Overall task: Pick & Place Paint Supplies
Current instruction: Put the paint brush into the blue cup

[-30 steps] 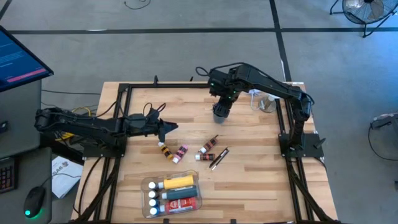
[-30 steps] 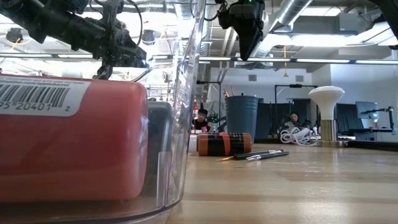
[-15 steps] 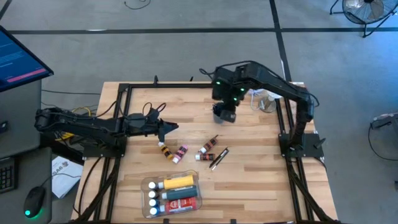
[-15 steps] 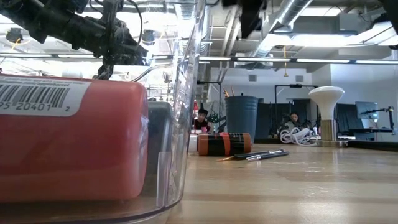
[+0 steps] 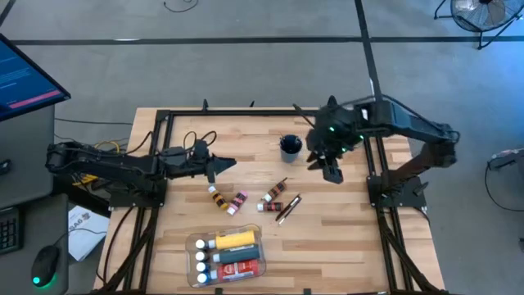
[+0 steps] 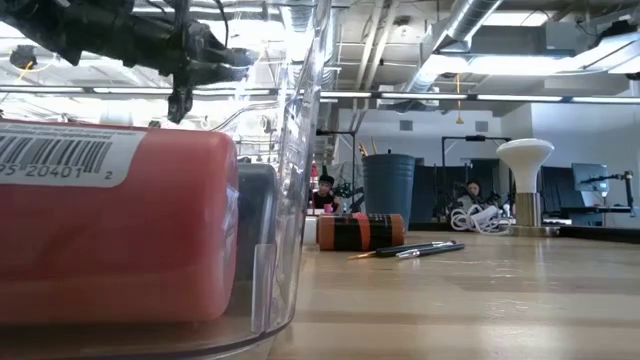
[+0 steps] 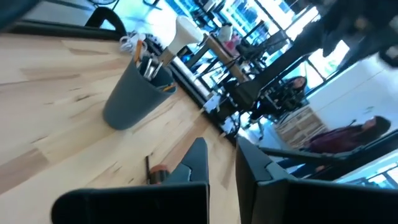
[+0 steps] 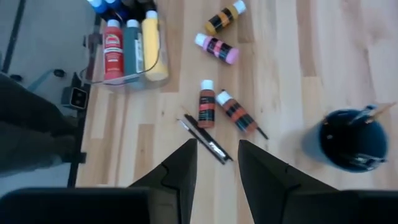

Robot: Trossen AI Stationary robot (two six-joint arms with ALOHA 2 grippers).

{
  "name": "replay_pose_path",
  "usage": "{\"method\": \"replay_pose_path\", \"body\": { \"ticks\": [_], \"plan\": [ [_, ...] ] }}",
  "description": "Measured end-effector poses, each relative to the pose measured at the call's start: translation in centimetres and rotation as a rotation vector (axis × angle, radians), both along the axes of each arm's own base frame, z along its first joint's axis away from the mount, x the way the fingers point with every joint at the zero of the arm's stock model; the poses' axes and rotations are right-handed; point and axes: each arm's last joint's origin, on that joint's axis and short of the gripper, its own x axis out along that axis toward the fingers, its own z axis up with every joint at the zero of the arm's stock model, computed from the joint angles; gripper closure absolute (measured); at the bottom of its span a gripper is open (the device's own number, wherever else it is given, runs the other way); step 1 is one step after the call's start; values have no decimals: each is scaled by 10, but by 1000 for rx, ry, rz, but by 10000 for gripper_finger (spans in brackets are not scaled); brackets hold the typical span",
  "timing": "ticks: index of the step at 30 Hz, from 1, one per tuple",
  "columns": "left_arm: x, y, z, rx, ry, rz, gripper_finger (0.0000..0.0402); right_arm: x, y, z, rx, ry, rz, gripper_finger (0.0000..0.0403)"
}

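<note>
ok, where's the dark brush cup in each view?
High view: brush cup at the table's far middle, beside the right pincer.
Low view: mid-frame, behind the brown paint tube.
Left wrist: upper left.
Right wrist: right edge.
Shared landmark: that tube.

A light wooden butcher-block table [image 5: 327, 229] fills the middle of the high view, standing on a grey concrete floor [image 5: 246, 74] crossed by dark lines. A blue-lit monitor screen [image 5: 20, 78] sits at the upper left, a metal floor fan [image 5: 479, 12] at the upper right. In the low view, silver ceiling ducts [image 6: 470, 25] and long strip lights [image 6: 560, 97] run overhead
</note>
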Motion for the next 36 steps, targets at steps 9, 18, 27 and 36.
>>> {"method": "replay_pose_path", "body": {
  "ticks": [9,18,27,36],
  "plan": [
    [17,1,29,-2,-72,38,401,-50,15,-56,119,-185,-95,292],
    [77,-6,34,18,11,8,401,-71,18,-111,169,-267,-119,292],
    [140,-24,4,27,139,-189,401,-63,18,-182,174,-139,-138,292],
    [157,-32,27,28,-102,-228,399,-55,24,-190,242,-137,-85,292]
  ]
}}
